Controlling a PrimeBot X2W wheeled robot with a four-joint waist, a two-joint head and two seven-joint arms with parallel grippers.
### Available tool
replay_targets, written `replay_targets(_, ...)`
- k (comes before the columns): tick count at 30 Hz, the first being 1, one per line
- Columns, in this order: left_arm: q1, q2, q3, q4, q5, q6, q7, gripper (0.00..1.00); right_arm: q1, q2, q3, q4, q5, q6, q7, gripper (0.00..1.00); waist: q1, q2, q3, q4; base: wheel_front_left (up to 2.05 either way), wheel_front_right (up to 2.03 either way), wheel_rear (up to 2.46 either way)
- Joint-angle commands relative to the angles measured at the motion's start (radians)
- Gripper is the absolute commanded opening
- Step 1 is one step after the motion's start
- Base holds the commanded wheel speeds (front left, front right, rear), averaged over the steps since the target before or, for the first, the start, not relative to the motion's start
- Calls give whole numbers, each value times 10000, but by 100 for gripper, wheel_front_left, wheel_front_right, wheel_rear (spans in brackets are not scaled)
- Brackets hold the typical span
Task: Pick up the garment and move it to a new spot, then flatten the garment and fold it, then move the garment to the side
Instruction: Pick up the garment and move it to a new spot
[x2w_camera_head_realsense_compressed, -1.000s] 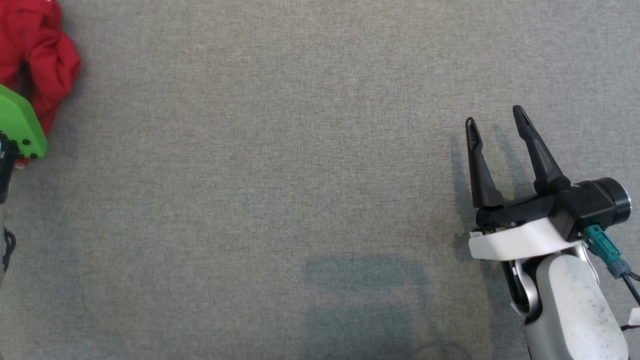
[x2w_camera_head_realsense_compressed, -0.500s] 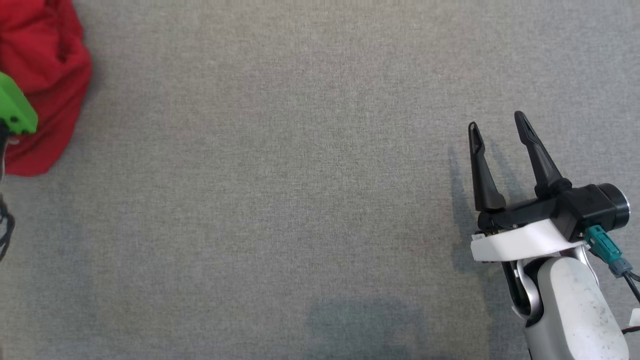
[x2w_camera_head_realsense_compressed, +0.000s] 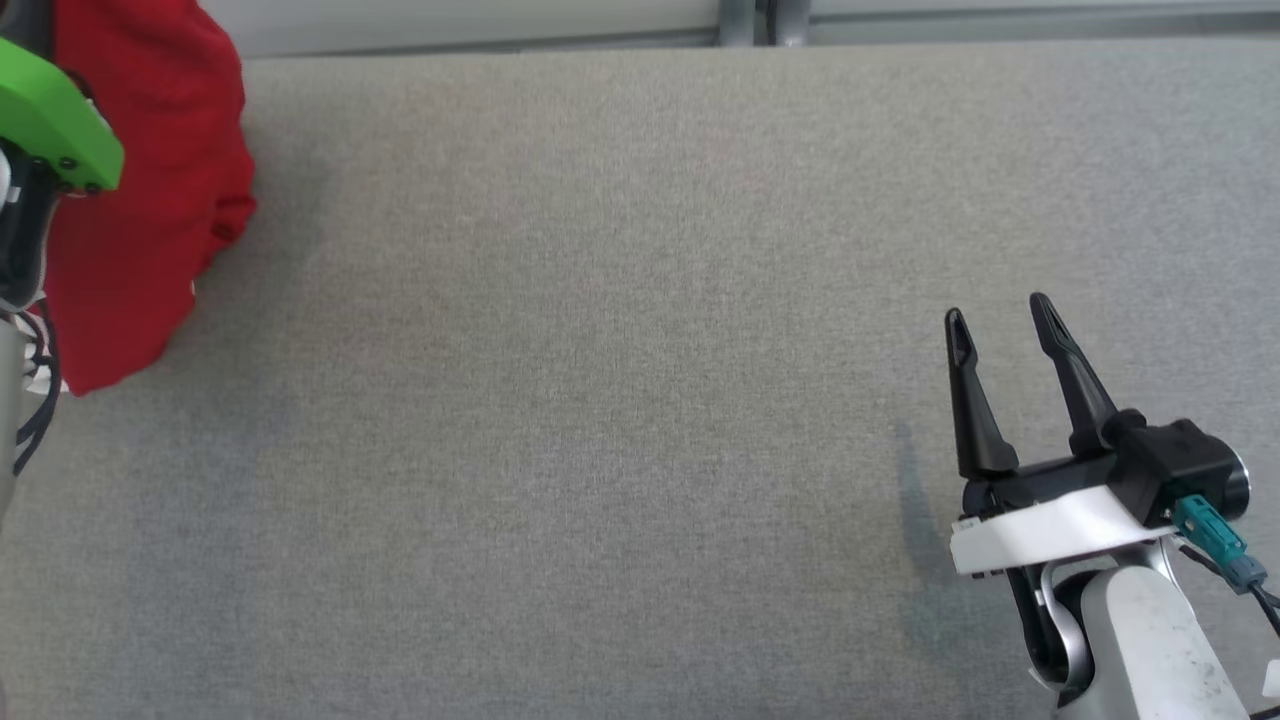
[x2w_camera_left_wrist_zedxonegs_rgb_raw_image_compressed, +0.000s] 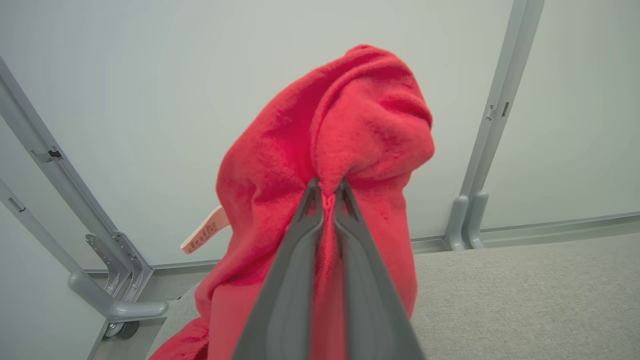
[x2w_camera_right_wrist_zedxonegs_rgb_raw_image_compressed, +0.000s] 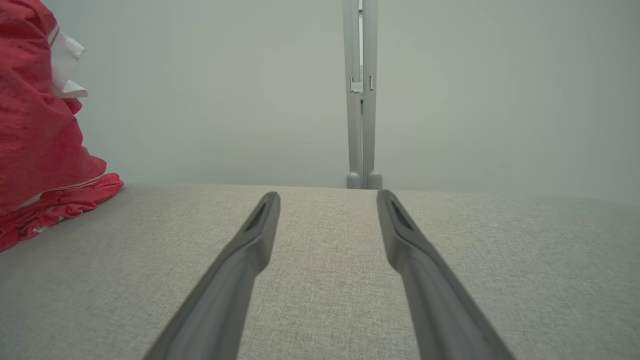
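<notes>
The garment (x2w_camera_head_realsense_compressed: 140, 230) is red fleece, hanging in a bunch at the far left of the head view. My left gripper (x2w_camera_left_wrist_zedxonegs_rgb_raw_image_compressed: 327, 196) is shut on a fold of the garment (x2w_camera_left_wrist_zedxonegs_rgb_raw_image_compressed: 345, 130), which drapes down around the fingers with a pale label sticking out to the left. Its lower hem still rests on the grey table, as the right wrist view shows the garment (x2w_camera_right_wrist_zedxonegs_rgb_raw_image_compressed: 35, 145) at its left edge. My right gripper (x2w_camera_head_realsense_compressed: 1000, 315) stands open over the table at the lower right, and in its own view the right gripper (x2w_camera_right_wrist_zedxonegs_rgb_raw_image_compressed: 327, 197) holds nothing.
The grey fabric table (x2w_camera_head_realsense_compressed: 620, 400) spreads across the head view. A pale wall panel with grey metal posts (x2w_camera_right_wrist_zedxonegs_rgb_raw_image_compressed: 360, 95) runs along its far edge. A green cover (x2w_camera_head_realsense_compressed: 55, 125) sits on my left wrist.
My left gripper has shut on the garment and lifted it, so the cloth now hangs higher. The head camera has tilted up, bringing the table's far edge into view.
</notes>
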Motion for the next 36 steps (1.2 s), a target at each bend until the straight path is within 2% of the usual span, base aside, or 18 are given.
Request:
replay_targets(1,157,0,-122,-277,-59,30,18,0,226,-40,-72,55,69,4,-35,100,0,108,-793,-223,0,0,0)
replay_targets(9,432,-352,-649,-1513,-179,36,217,0,732,-41,-334,117,220,4,-35,100,0,108,-1556,-558,0,0,0)
replay_targets(19,1145,-1603,-1095,-2332,-485,424,56,0,909,-38,-457,66,353,4,-35,100,0,108,-1675,-1084,0,0,0)
replay_targets(26,1464,-2627,-1792,-2502,-344,302,-427,0,821,-40,-459,97,392,4,-35,100,0,108,-1606,-1515,0,0,0)
replay_targets(31,1236,-3020,-2110,-3109,-195,282,-724,0,903,-40,-552,130,357,4,-35,100,0,108,-1731,-1738,0,0,0)
replay_targets(36,1232,-3480,-2330,-3978,-201,468,-798,0,1037,-40,-647,171,343,4,-35,100,0,108,-1897,-1799,0,0,0)
